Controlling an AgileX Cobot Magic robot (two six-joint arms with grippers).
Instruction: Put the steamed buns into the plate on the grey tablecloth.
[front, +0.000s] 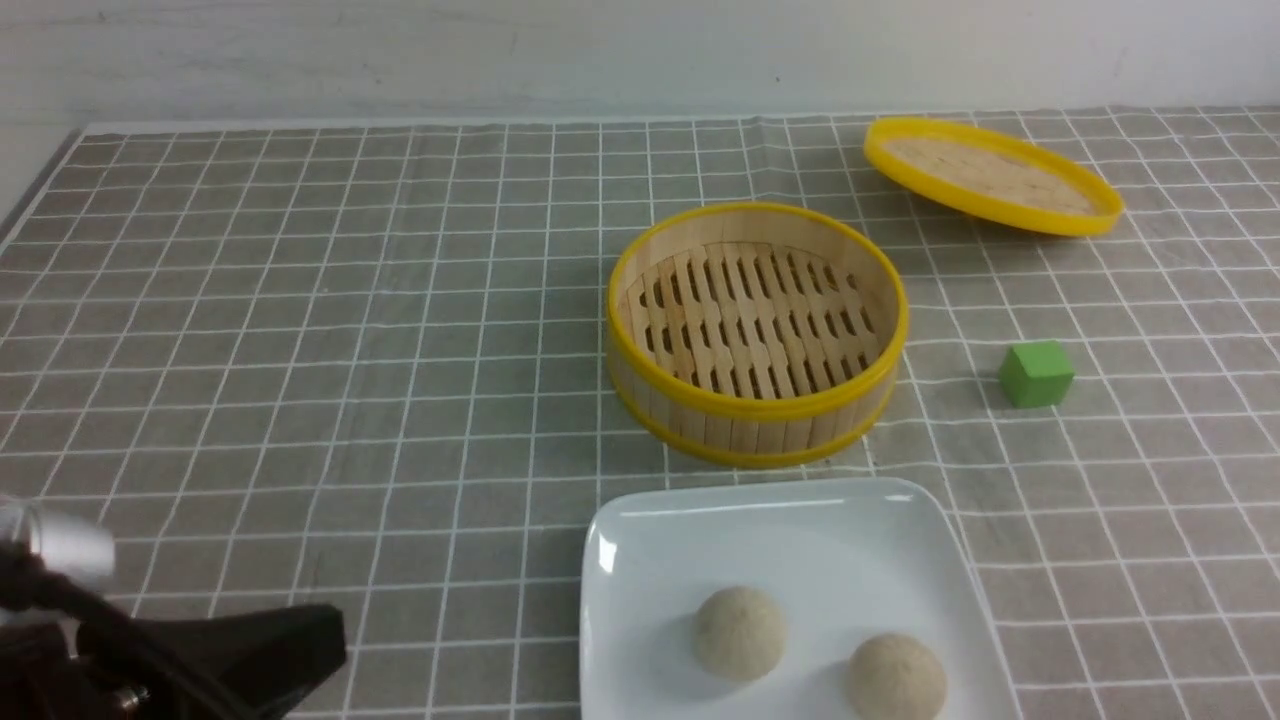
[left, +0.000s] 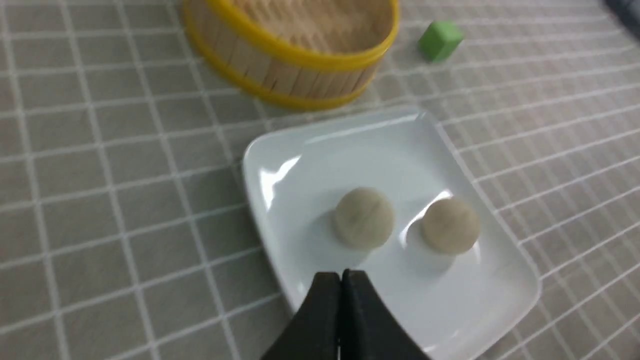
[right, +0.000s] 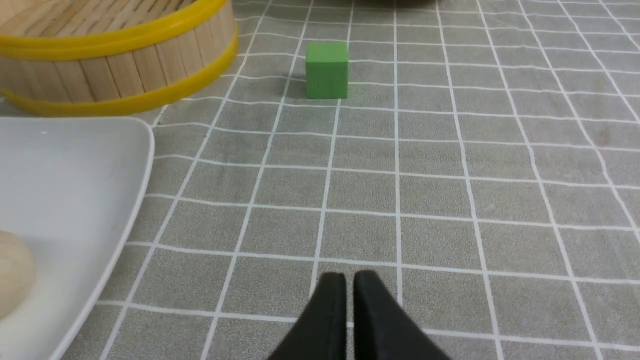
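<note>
Cream buns (left: 364, 217) rest on the plate (left: 280, 165), seemingly just beyond clenched, empty jaws.

The plate (front: 640, 540) looks glossy white, the 2 steamed buns (front: 738, 632) matt and doughy. The steamer (front: 757, 330) shows slatted wood with smooth yellow rims. The grey tablecloth (front: 300, 350) is woven cloth.
</note>
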